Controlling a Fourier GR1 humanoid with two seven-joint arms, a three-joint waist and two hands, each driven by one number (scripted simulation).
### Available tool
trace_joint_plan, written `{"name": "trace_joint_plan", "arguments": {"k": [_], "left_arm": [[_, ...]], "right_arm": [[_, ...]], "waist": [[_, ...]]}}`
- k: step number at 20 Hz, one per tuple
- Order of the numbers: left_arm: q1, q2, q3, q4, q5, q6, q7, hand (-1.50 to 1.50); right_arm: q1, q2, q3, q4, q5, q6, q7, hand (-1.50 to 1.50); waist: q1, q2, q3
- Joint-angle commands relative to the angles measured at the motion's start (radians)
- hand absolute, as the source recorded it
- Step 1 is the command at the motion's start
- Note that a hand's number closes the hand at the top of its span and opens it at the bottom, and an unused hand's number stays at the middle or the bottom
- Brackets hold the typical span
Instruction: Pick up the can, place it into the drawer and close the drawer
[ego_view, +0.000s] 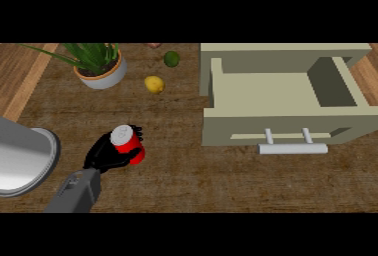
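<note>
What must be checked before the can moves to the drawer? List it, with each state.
1. Left hand curled round the red can: ok.
2. Can lifted off the counter: cannot tell.
3. Drawer pulled open: ok.
4. Room inside the drawer for the can: ok, nothing shows in it.
5. Path from can to drawer: ok; the lemon lies farther back.
6. Right hand ready at the drawer handle: not ok, out of view.

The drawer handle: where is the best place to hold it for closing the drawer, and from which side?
Take the drawer handle at the middle of its bar, between the two posts, coming from the near side. The bar lies crosswise in front of the open drawer, so a centred push should move it straight in. The left hand is occupied with the red can.
</note>
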Motion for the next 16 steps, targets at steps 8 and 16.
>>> {"name": "trace_joint_plan", "arguments": {"k": [8,16], "left_arm": [[0.014,-0.086,-0.058,-0.187,0.041,-0.095,0.077,1.50],[0.011,-0.107,0.100,-0.275,0.140,0.198,0.058,1.50]], "right_arm": [[0.002,0.018,0.081,-0.074,0.026,-0.081,0.044,-1.50],[0.012,0.001,0.023,-0.033,-0.015,-0.060,0.018,-1.50]], "waist": [[0.016,-0.004,0.001],[0.019,-0.003,0.000]]}}
